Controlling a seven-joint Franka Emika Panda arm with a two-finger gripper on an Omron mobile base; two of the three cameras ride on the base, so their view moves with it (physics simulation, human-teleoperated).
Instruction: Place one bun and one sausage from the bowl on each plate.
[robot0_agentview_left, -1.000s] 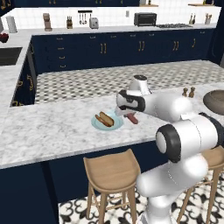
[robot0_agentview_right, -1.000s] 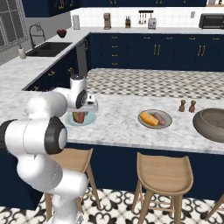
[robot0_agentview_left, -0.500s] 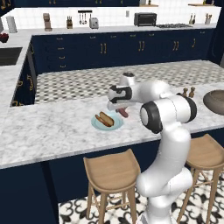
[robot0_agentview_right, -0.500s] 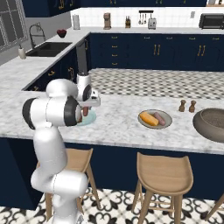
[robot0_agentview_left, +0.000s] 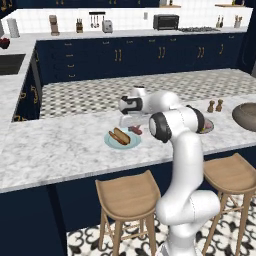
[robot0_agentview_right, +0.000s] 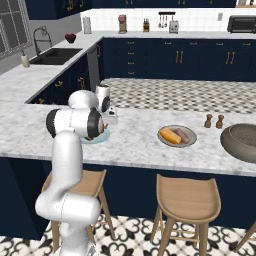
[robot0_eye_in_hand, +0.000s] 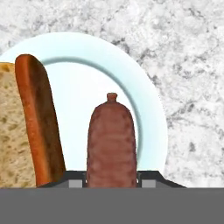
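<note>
My gripper (robot0_agentview_left: 128, 123) is shut on a dark red-brown sausage (robot0_eye_in_hand: 111, 142), holding it just over the right part of the pale blue plate (robot0_eye_in_hand: 92, 87). The fingertips (robot0_eye_in_hand: 148, 176) press on both sides of the sausage. A bun (robot0_eye_in_hand: 19, 131) with a brown crust lies on the left of that plate (robot0_agentview_left: 114, 144). In the right base view the gripper (robot0_agentview_right: 111, 118) hangs over the blue plate (robot0_agentview_right: 102, 138), half hidden by my arm. The grey-tan plate (robot0_agentview_right: 192, 140) holds a bun (robot0_agentview_right: 169, 135) and a sausage (robot0_agentview_right: 183, 135). The dark stone bowl (robot0_agentview_right: 242, 142) stands at the far right.
Two small shakers (robot0_agentview_right: 213, 121) stand behind the tan plate, between it and the bowl (robot0_agentview_left: 247, 116). Wooden stools (robot0_agentview_left: 129, 196) are tucked under the counter's front edge. My own elbow and forearm lie across the counter between the two plates.
The gripper has carried the sausage leftwards from beside the blue plate to over its right part. My elbow has swung upright. The plates and bowl have not moved.
</note>
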